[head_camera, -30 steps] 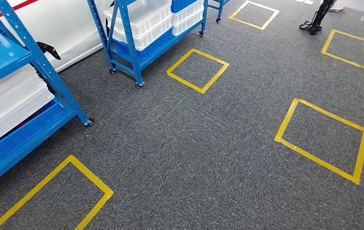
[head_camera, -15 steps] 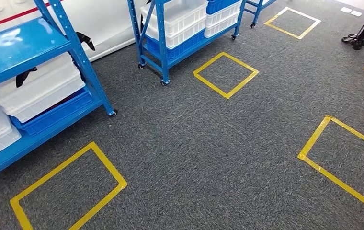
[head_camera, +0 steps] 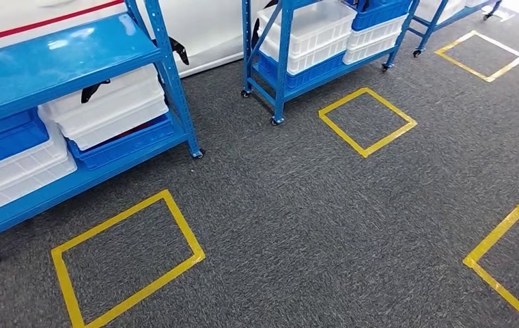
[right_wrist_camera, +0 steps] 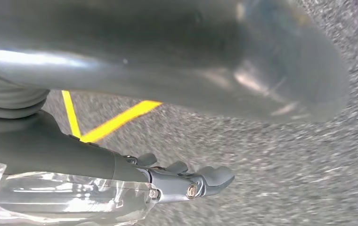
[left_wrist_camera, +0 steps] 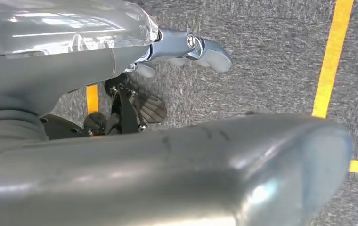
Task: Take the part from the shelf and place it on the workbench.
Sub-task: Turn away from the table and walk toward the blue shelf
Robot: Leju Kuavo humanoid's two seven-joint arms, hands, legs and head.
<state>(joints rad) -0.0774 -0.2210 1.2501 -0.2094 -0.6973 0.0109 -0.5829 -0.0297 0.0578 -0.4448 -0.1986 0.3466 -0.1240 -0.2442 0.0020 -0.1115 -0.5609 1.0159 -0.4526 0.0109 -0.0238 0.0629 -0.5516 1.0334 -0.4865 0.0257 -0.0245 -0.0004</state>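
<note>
A blue shelf rack (head_camera: 65,51) stands at the left of the head view, with white bins (head_camera: 110,106) and blue bins (head_camera: 4,137) on its lower level. A black piece (head_camera: 95,90) pokes out beside a white bin, and another black piece (head_camera: 178,49) shows behind the rack's post. I cannot tell which is the part. My left hand (left_wrist_camera: 182,155) hangs over the grey carpet, its fingers (left_wrist_camera: 200,49) stretched out and holding nothing. My right hand (right_wrist_camera: 167,61) hangs the same way, its fingers (right_wrist_camera: 205,181) extended with nothing in them.
A second wheeled blue rack (head_camera: 325,41) with white and blue bins stands further back. Yellow tape squares (head_camera: 127,256) (head_camera: 367,121) mark the grey carpet, with another tape corner (head_camera: 499,253) at the right. A white wall with a red stripe (head_camera: 38,24) runs behind the racks.
The whole picture has shifted: the camera has turned left, so the racks and tape squares slid rightward and the near rack fills more of the left side.
</note>
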